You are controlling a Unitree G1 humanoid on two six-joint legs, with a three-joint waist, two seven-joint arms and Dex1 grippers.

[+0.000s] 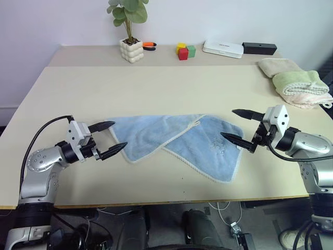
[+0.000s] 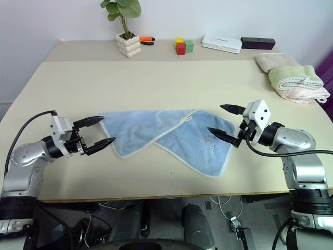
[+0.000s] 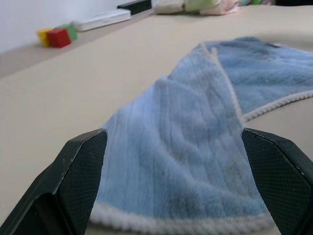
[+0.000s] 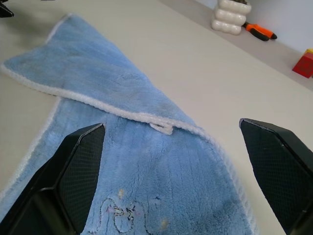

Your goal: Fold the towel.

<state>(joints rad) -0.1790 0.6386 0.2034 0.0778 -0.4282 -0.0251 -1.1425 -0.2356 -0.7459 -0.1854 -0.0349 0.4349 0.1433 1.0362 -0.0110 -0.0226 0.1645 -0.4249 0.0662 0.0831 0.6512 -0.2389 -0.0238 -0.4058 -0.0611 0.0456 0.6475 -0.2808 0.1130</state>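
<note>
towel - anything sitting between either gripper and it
Nothing visible. The left gripper and right gripper stand open at opposite ends of the blue towel, with only bare table around it. The plant, blocks and other towels sit far back.

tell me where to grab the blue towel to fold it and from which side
Grip the light blue towel at its two outer ends, each hand coming in low from its own side: left hand, right hand. The towel lies flat and partly overlapped, so its whitish hem offers a thin edge to pinch.
</note>
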